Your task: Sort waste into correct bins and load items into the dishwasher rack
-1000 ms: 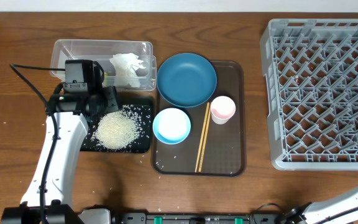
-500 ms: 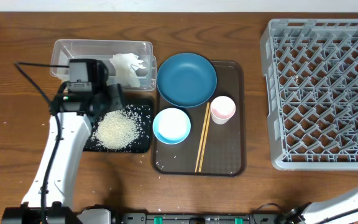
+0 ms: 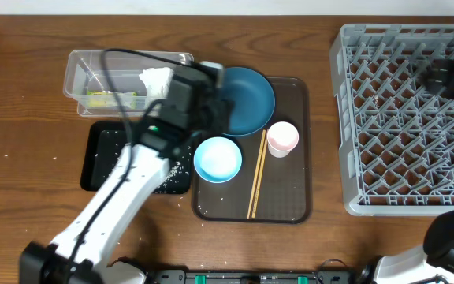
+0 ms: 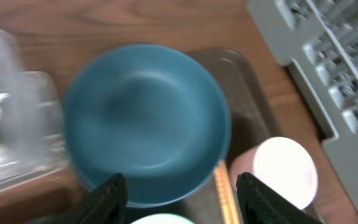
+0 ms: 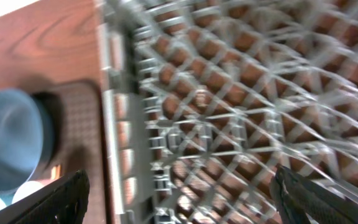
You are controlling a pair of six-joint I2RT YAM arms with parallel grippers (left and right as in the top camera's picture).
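The left claw hangs over the blue plate with its two fingers partly open and nothing between them — in the wrist view the plate fills the space under the gap. The plate lies at the upper left of the brown tray, near the centre of the overhead frame. Lower on the same tray sit the pale bowl and, to its right, the pinkish cup. The wooden chopsticks lie lengthwise, their upper ends between bowl and cup.

At upper left the clear tub holds the yellow-green wrapper and the white tissue. Just below it, the black tray is partly covered by the left arm, and loose rice grains show on its right side.

The grey rack fills the right of the frame on the bench. The right claw hovers above the rack's lattice, blurred, its fingers well apart — empty.
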